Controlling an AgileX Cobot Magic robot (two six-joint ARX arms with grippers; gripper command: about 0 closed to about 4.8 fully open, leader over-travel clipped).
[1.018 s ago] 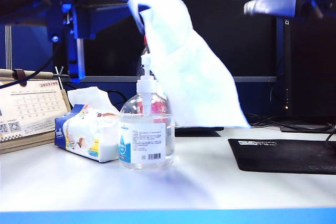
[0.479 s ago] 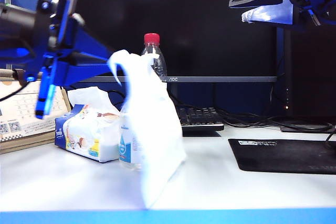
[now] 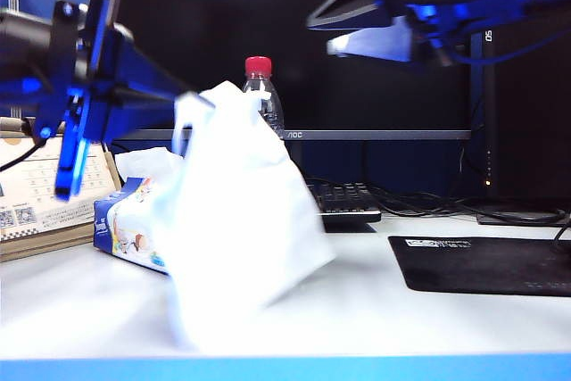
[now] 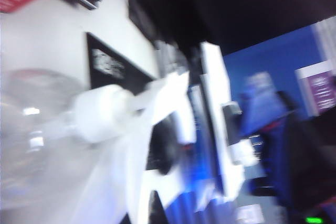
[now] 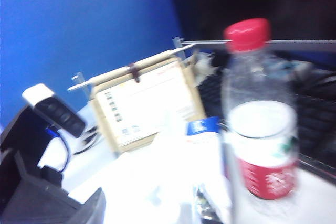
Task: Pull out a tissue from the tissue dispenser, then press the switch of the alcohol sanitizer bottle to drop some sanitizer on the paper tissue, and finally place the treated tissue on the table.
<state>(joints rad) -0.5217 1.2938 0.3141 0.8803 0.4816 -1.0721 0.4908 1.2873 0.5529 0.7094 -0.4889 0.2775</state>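
Note:
My left gripper [image 3: 186, 103] is shut on the top corner of the tissue [image 3: 236, 211], a big white sheet hanging down to the table [image 3: 401, 318]. The sheet hides the alcohol sanitizer bottle in the exterior view. The blurred left wrist view shows the clear bottle [image 4: 26, 145] and its switch [image 4: 97, 114], the white pump head, close against the tissue [image 4: 163, 98]. The tissue dispenser [image 3: 129, 225] lies to the left, partly behind the sheet. My right gripper [image 3: 379, 42] hangs open and empty high up, right of the bottle; one dark finger [image 5: 86, 208] of my left gripper shows above the tissue [image 5: 157, 182].
A red-capped bottle [image 3: 259, 73] stands behind the tissue. A desk calendar [image 3: 45, 189] is at the far left. A keyboard [image 3: 343, 202] lies at the back and a black mouse pad [image 3: 482, 265] on the right. The table's blue front edge [image 3: 357, 368] runs along the bottom.
The left gripper has carried the tissue down and to the left, so it now hangs in front of the sanitizer bottle. The right arm has swung in from the upper right toward the middle.

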